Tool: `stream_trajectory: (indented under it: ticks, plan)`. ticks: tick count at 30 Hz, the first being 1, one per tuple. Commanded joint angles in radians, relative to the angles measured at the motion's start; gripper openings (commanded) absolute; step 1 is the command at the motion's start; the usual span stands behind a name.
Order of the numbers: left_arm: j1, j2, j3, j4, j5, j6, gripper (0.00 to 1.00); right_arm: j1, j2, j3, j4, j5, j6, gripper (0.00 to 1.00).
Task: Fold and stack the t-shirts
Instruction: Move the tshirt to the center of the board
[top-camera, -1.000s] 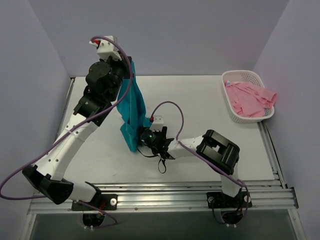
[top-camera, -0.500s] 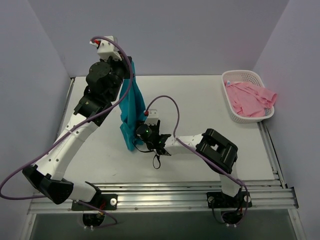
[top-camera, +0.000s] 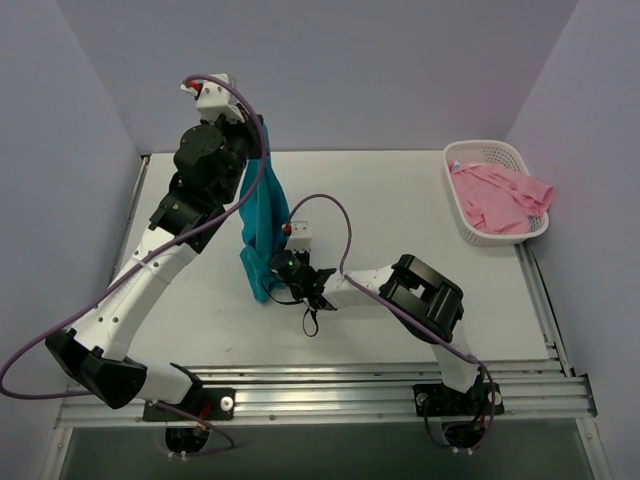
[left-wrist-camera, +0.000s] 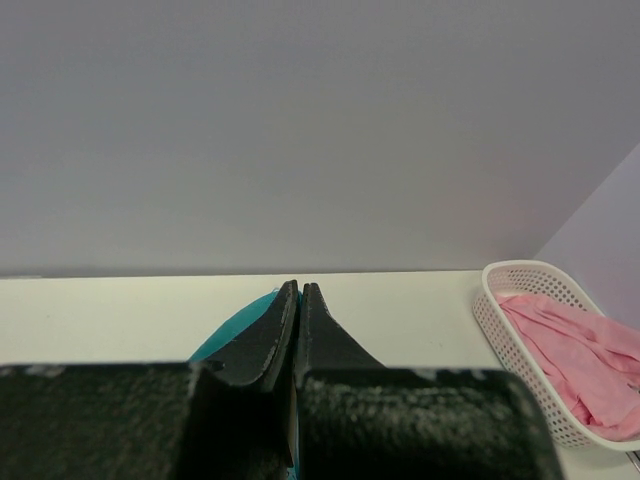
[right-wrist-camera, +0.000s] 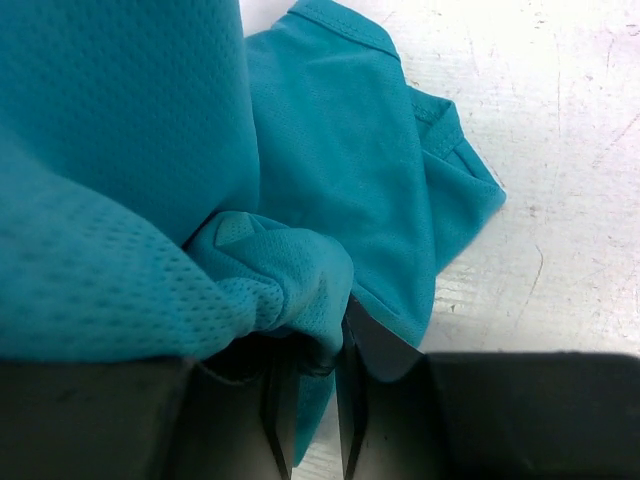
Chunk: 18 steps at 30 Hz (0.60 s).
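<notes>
White worktop (top-camera: 400, 205) stretches right of the right gripper (top-camera: 277, 272) to the basket (top-camera: 480, 148) holding the pink t-shirt (top-camera: 500, 195) at the far-right edge, while the teal t-shirt (top-camera: 265, 210), a narrow mesh drape, hangs from the clenched left gripper (top-camera: 258, 125) above, its lower fold pinched by the right gripper, between pale walls.

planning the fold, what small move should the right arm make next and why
Probably draw the right fingers rightward to spread the teal t-shirt: they pinch its low fold, while the left fingers hold its top raised above the table.
</notes>
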Motion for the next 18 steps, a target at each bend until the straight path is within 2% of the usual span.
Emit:
stream_trajectory:
  ticks: [1, 14, 18]
  plan:
    - [0.005, -0.021, 0.005, 0.063, -0.014, 0.013, 0.02, -0.004, -0.012, 0.033, 0.003, 0.021, -0.017, 0.14]
    - [0.005, -0.015, 0.011, 0.057, -0.019, 0.015, 0.02, 0.007, -0.142, 0.026, -0.117, 0.121, -0.028, 0.13]
    - [0.005, -0.012, 0.013, 0.056, -0.021, 0.013, 0.02, 0.013, -0.207, 0.029, -0.190, 0.180, -0.033, 0.16]
